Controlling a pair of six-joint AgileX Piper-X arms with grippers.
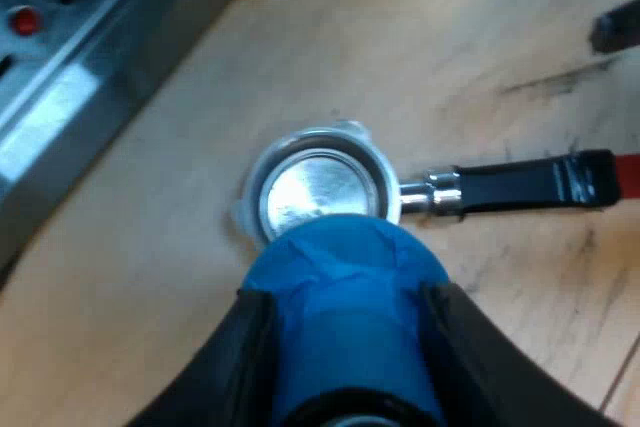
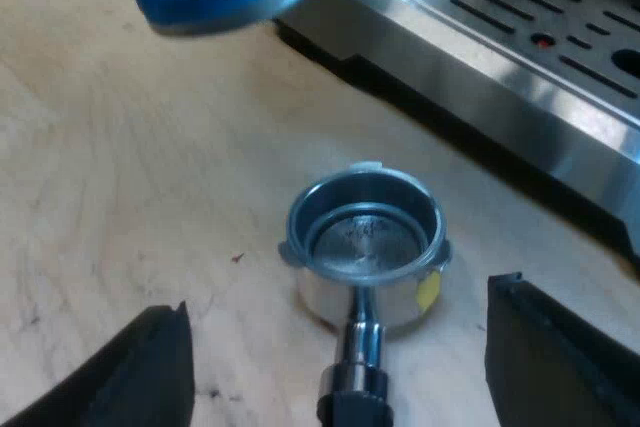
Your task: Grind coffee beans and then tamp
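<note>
Left gripper (image 1: 347, 315) is clamping the blue tamper (image 1: 345, 272) over the metal holder (image 1: 320, 192), which is lying loose on the table (image 2: 120, 177) beside the espresso machine (image 2: 480, 47). Right gripper (image 2: 335, 305) is hanging spread wide above the dark handle (image 2: 355, 409), probably the surest hold on this rigid, heavy, slick steel

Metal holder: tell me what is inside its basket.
Inside the metal holder is a bare, shiny metal floor, with no grounds visible. In the left wrist view the blue tamper covers its near edge.
</note>
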